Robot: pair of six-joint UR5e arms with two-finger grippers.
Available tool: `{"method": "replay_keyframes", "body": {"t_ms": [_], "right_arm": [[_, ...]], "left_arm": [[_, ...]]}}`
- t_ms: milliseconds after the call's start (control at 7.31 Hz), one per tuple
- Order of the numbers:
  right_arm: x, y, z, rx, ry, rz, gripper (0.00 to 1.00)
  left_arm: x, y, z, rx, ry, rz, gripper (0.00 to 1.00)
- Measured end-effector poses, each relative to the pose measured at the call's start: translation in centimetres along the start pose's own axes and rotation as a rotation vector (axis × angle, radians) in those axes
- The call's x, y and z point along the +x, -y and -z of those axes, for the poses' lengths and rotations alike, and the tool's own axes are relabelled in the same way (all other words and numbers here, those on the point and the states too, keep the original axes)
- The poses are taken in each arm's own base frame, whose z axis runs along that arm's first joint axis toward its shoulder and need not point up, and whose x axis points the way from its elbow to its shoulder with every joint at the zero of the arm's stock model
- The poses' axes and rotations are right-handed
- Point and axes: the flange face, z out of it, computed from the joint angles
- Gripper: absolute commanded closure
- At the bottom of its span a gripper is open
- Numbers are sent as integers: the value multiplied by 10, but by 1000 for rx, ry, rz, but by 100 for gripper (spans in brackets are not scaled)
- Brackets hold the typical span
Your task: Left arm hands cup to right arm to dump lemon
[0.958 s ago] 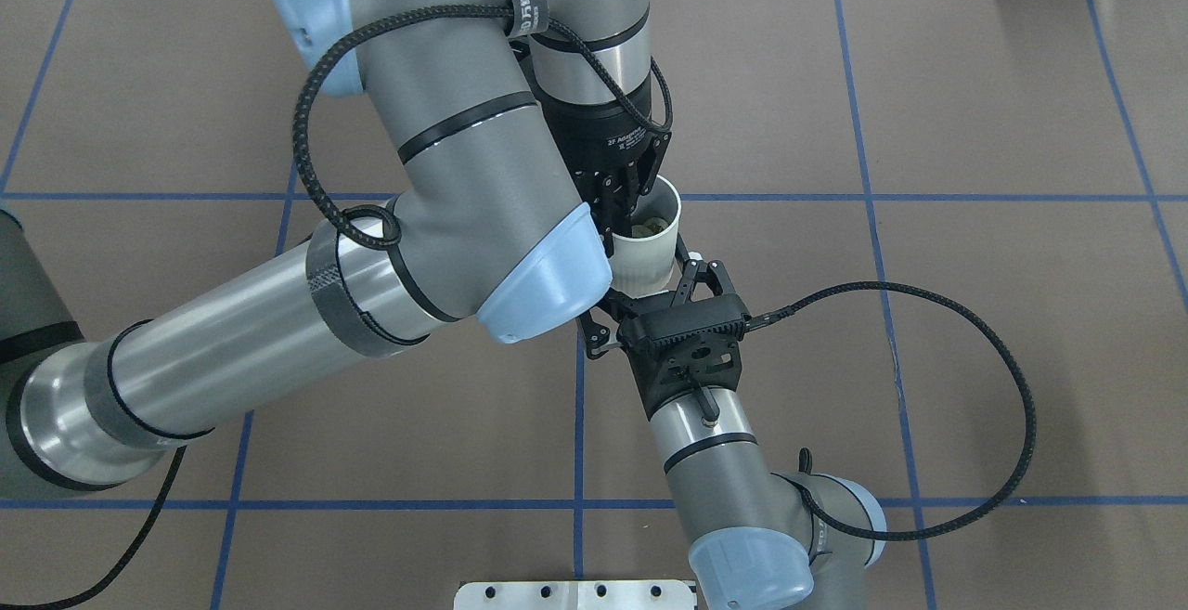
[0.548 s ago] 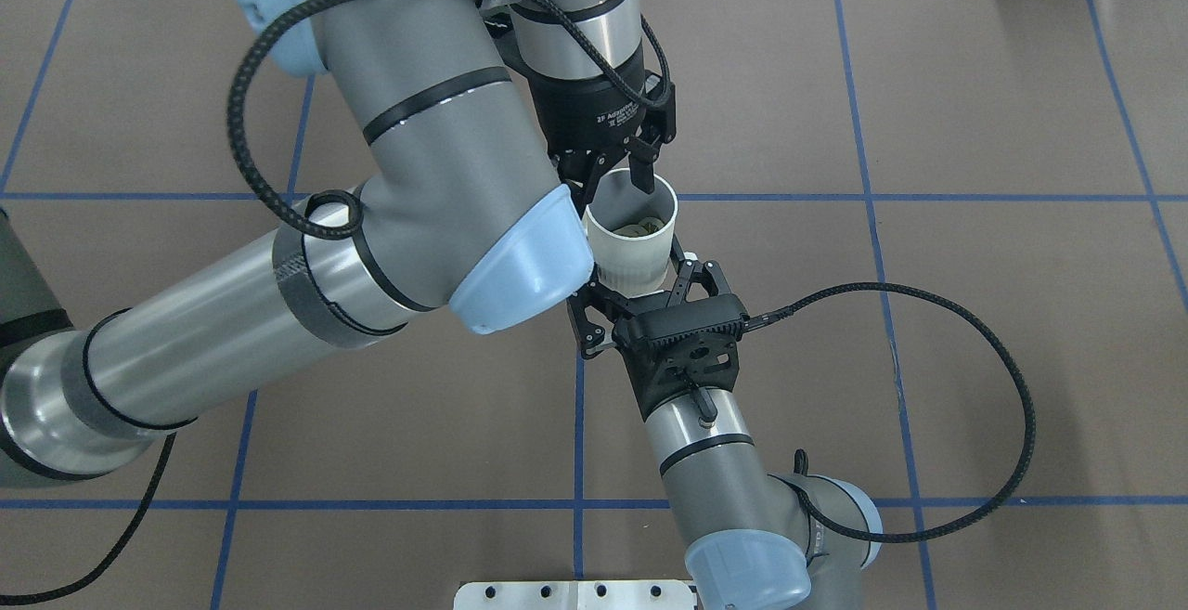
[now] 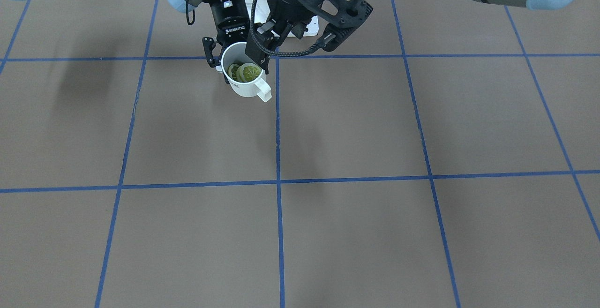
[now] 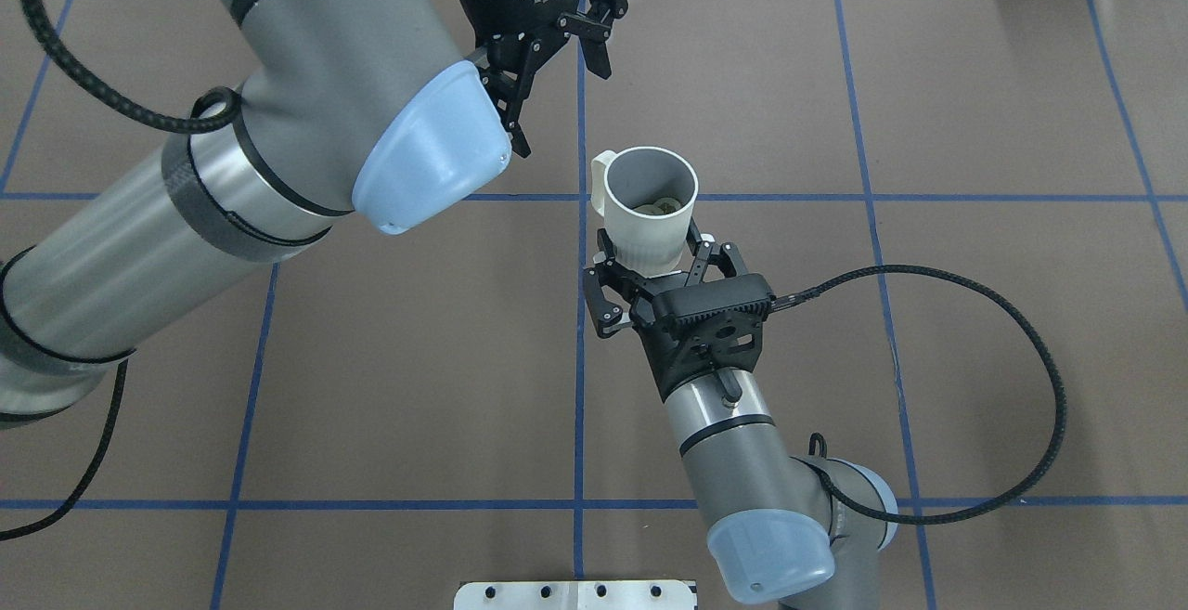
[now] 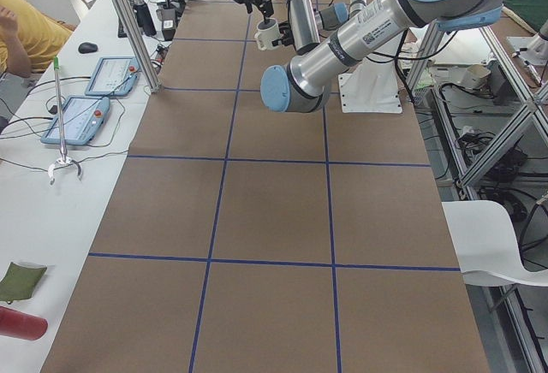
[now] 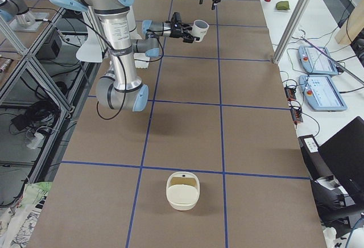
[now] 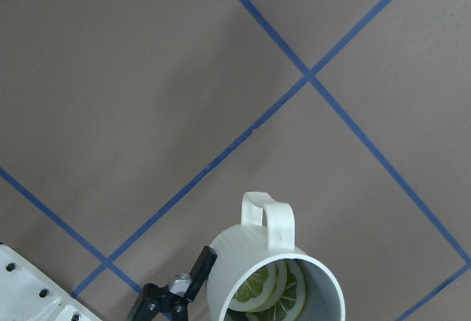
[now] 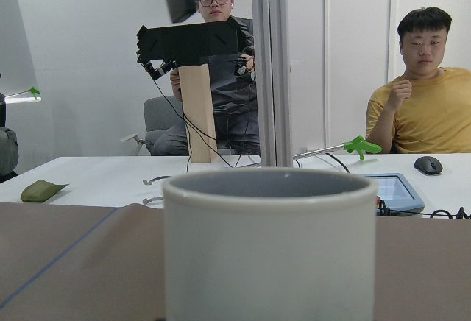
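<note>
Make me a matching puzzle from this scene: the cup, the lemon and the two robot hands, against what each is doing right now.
Things:
1. cup
2. lemon
3. left hand
4. right hand

States:
A. open, empty, apart from the cup
B. lying inside the cup
C. shut on the cup's wall
D. held upright in the air, handle free

Pairs: 1-D, 2-B, 3-A, 4-C

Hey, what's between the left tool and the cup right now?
Nothing solid. In the overhead view, the gap between the open left tool and the cup shows only bare table crossed by blue tape.
</note>
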Motion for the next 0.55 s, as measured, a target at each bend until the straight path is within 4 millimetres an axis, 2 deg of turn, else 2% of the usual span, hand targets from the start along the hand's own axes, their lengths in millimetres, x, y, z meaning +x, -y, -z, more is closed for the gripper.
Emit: {"method": "replay_keyframes", "body": {"t_ms": [137,548], "right_arm": [[27,3,-5,16,5,-29,99],[128,9,-11,84,5,-110,100]], "left_arm": [[-1,9,0,7,-1,10,0],[-3,22,-4,22,5,7,0]]}}
